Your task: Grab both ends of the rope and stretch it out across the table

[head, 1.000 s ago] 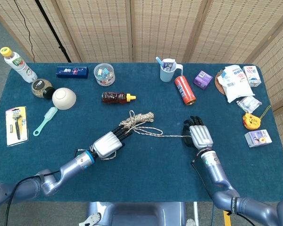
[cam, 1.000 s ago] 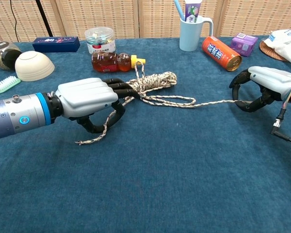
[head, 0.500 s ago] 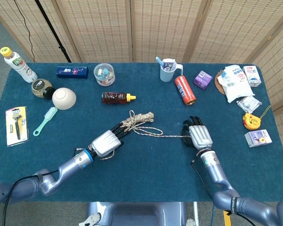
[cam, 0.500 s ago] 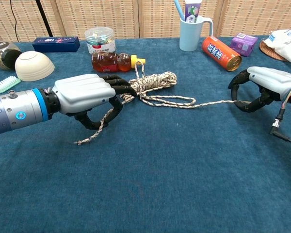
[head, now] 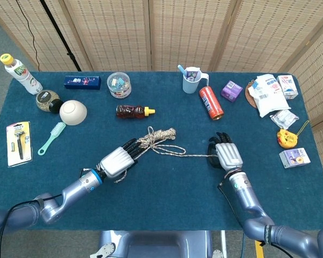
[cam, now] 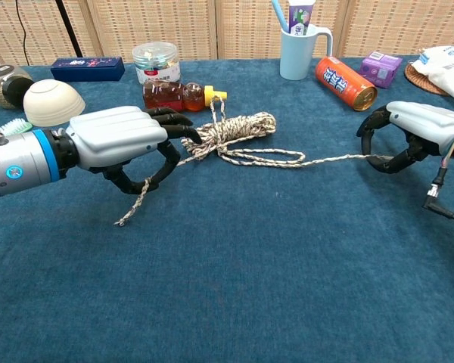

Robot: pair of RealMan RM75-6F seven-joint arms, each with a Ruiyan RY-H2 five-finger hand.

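The beige rope lies mid-table with its coiled bundle (head: 159,135) (cam: 234,128) still wound up. One strand runs right to my right hand (head: 227,155) (cam: 412,132), whose curled fingers hold that end just above the blue table (head: 167,199). My left hand (head: 117,161) (cam: 117,144) hovers left of the coil, its other fingers stretched toward it and the index finger meeting the thumb. The rope's left strand is pinched between this thumb and index finger. Its loose tail (cam: 132,208) lies on the cloth below the hand.
A honey bottle (head: 133,111) lies just behind the coil, and an orange can (head: 210,102) and a blue cup (head: 191,81) sit behind the right hand. A bowl (head: 73,112), brush (head: 51,138) and razor pack (head: 18,142) are far left. Snack packs (head: 269,94) are far right.
My left hand has drawn back to the left. The rope tail stayed where it was. The right hand has not moved.
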